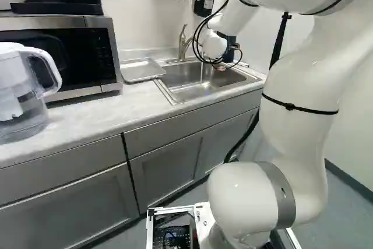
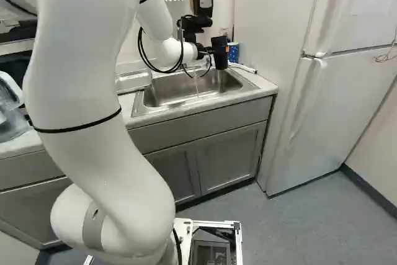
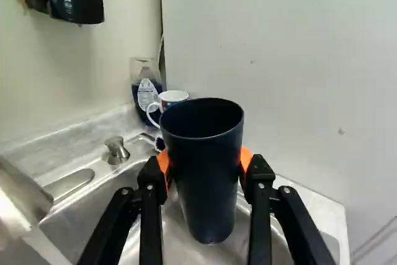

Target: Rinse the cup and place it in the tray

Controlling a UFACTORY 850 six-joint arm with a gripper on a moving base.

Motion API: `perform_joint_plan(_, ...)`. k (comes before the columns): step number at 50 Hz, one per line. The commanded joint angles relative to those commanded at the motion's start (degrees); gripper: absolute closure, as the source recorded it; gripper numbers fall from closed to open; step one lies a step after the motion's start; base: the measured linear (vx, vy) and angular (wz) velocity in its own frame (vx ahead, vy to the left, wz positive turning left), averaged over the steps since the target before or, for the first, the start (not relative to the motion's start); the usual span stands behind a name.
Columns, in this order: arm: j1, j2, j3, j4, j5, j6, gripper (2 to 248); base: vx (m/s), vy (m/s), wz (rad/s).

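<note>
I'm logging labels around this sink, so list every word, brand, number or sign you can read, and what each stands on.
None can be read.
White print on the dark wall dispenser: too small.
Label on the bottle by the mug: too blurred.
Marks on the microwave: too small.
Cup: no text shows.

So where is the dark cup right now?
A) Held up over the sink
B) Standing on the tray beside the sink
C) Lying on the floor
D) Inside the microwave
A: the dark cup is gripped upright between the robot's fingers, with the sink below it.
</note>
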Motion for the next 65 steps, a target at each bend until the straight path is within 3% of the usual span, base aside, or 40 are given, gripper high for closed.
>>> perform_joint_plan(3,0.0,0.0,0.0,0.0,0.0,1.8,126,0.000,0.000,0.000)
perform_joint_plan(24,1.0,0.4,0.5,-1.4,1.1,2.1,126,0.000,0.000,0.000)
perform_joint_plan(45,2.1,1.0,1.1,-2.7,1.4,13.2,126,0.000,0.000,0.000)
perform_joint_plan(65,2.1,1.1,1.2,-7.0,1.4,13.2,126,0.000,0.000,0.000)
